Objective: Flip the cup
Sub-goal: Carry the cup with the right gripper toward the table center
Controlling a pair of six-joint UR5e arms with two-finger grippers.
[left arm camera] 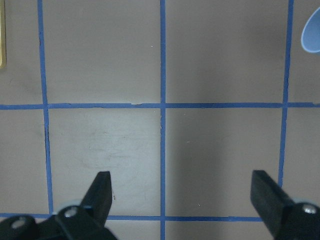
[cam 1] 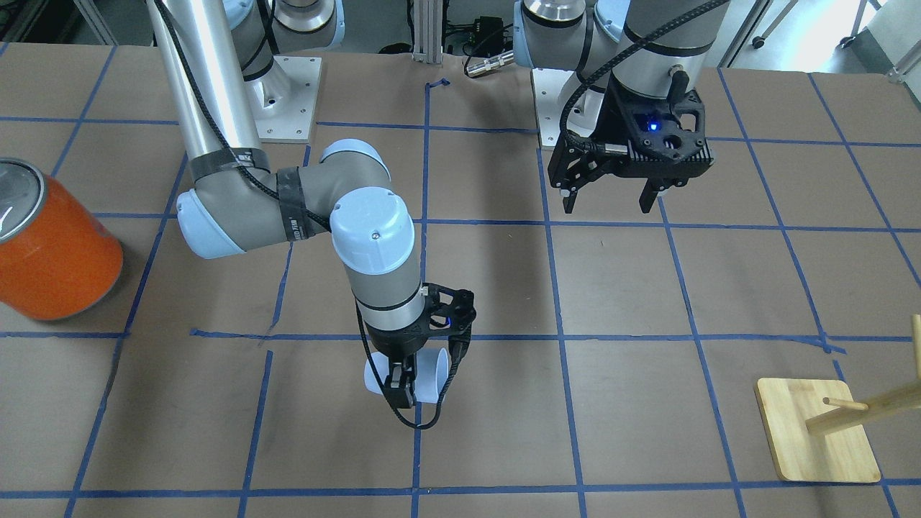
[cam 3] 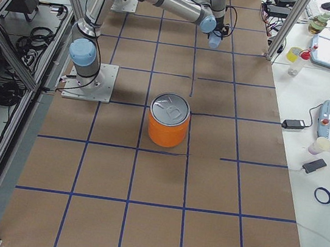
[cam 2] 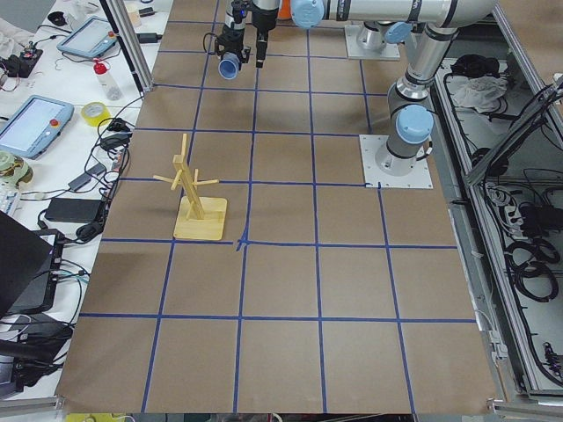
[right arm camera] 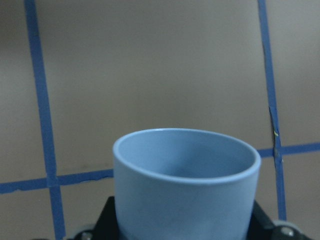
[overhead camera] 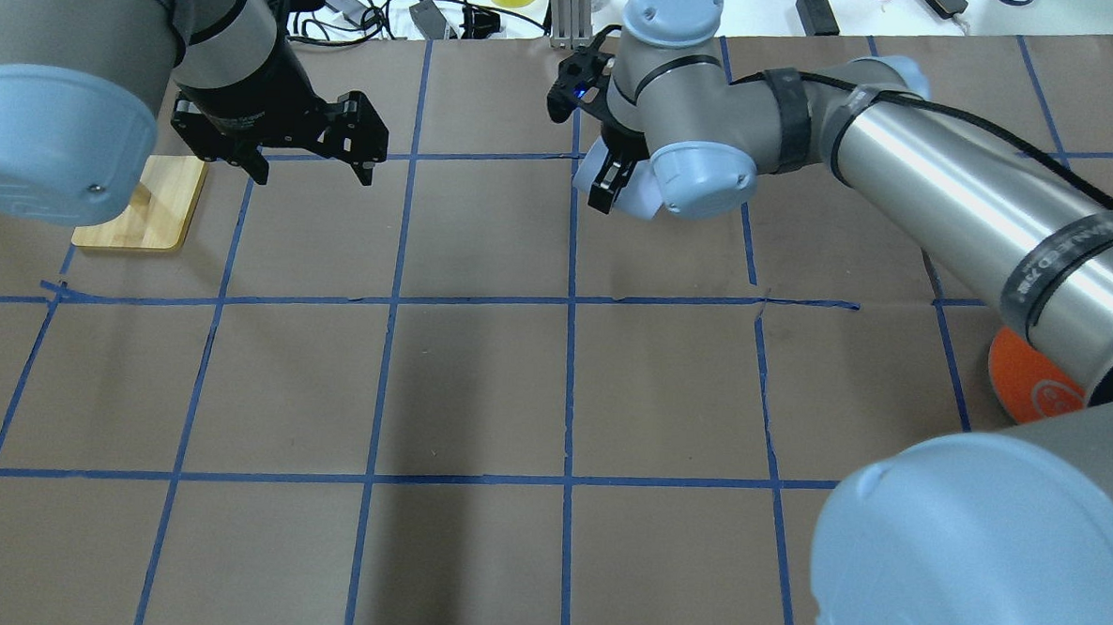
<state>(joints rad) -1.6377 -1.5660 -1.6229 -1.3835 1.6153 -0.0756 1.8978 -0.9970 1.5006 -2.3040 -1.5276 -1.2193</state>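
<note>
The right gripper (cam 1: 416,383) is squeezing the cup (right arm camera: 185,180) between its two black fingers, a little below the middle of the front view. The cup is pale blue, and it is lying on its side in the grip, not standing up. In the right wrist view it is filling the bottom middle of the picture. Its round open mouth is showing there, with the light blue inside. The cup is not touching the table (cam 1: 647,288) but hanging clear above it. The left gripper (cam 1: 609,205) is hanging over the table in the upper right of the front view. Its fingers are standing wide apart. In the left wrist view only the brown table and the blue tape lines (left arm camera: 162,105) are showing between the two tips. The two grippers are sitting well apart from each other. A big orange can (cam 1: 57,252) with a silver top is standing at the left edge of the front view, well away from the cup. A wooden stand (cam 1: 817,432) with pegs is sitting in the lower right corner of that view.
</note>
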